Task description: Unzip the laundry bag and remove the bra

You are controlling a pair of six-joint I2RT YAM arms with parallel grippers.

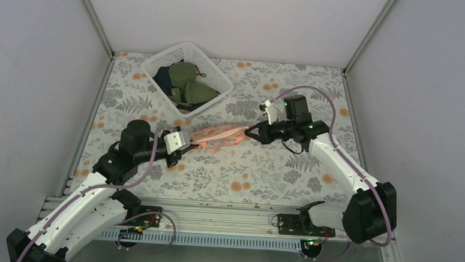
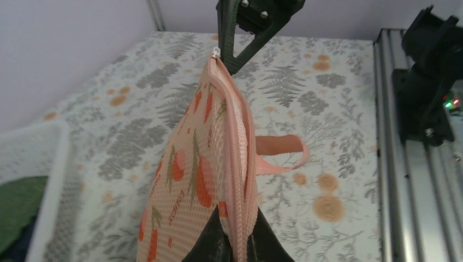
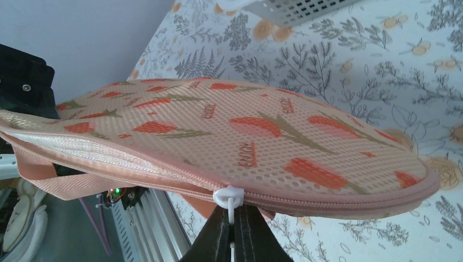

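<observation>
Bag (image 1: 218,134) stretched above counter (image 1: 264,174): left fingers (image 2: 218,244) clamped on zipper edge (image 2: 238,164) as anchor; right fingers (image 3: 221,237) pinched shut on pull (image 3: 229,195), set to drag it open

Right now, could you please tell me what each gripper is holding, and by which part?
Both hold the laundry bag: the left gripper pinches its zipper edge, the right gripper pinches the white zipper pull.

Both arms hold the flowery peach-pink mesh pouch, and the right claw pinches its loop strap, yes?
No: the right gripper pinches the white zipper pull of the peach-pink mesh pouch, not its strap; the right wrist view shows it.
</observation>
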